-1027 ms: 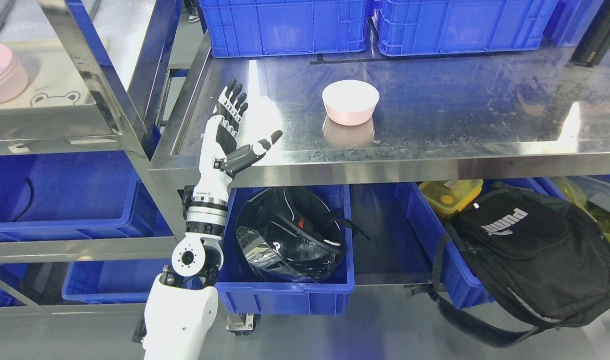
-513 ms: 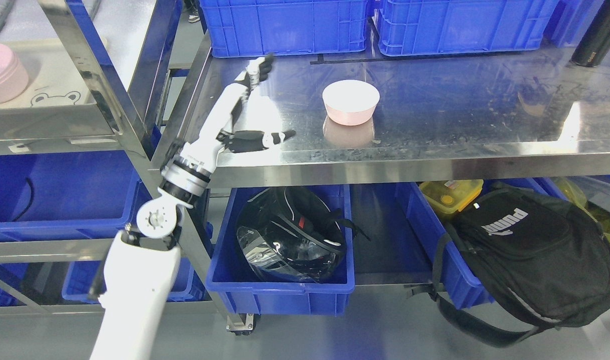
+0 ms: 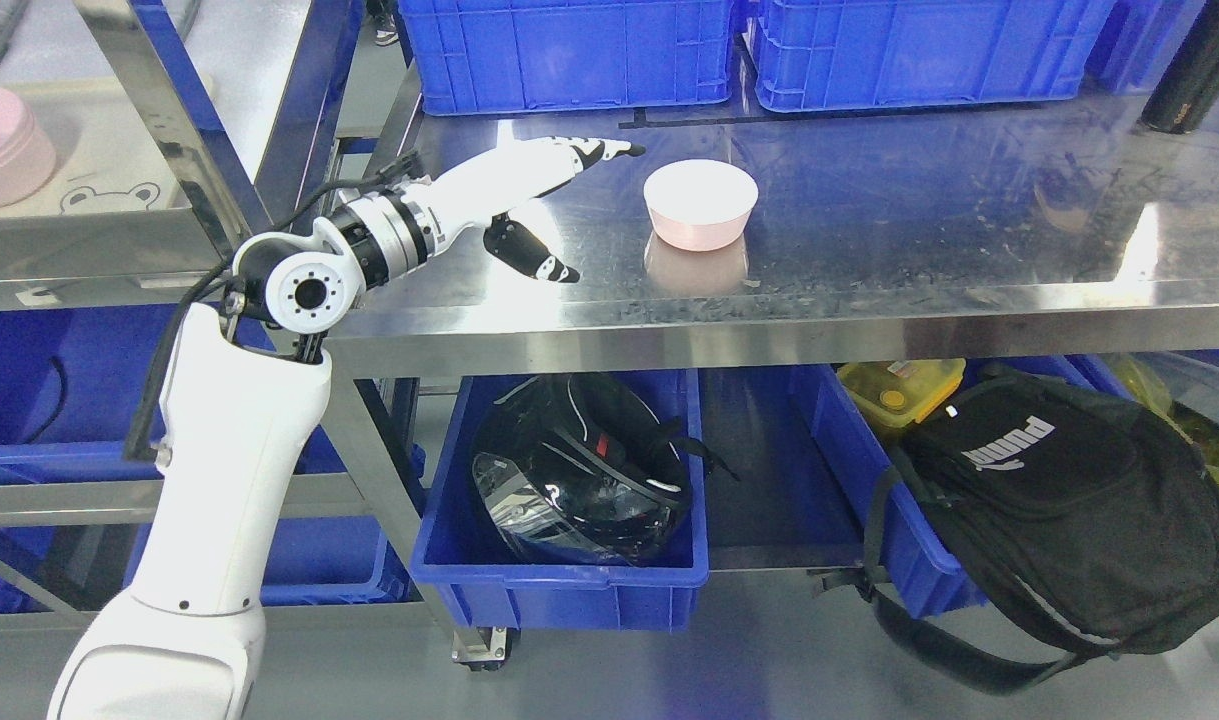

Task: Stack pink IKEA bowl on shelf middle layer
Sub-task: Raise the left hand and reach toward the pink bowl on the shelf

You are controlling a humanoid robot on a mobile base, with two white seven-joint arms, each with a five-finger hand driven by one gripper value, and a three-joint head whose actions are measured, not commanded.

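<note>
I have the left hand (image 3: 529, 190) out over the steel shelf (image 3: 869, 240), its arm coming up from the lower left. The fingers (image 3: 594, 152) are stretched straight toward the right and the thumb (image 3: 534, 258) splays down toward the near edge, so the hand is wide open and holding nothing. The pink bowl (image 3: 700, 204) sits upright on the shelf just right of the fingertips, not touched, with its reflection showing in the metal below it. Blue crates (image 3: 569, 50) line the far side of the shelf. On the neighbouring rack at far left I see a second pink bowl (image 3: 7, 145). Below, a black helmet (image 3: 579, 470) lies in a blue bin.
</note>
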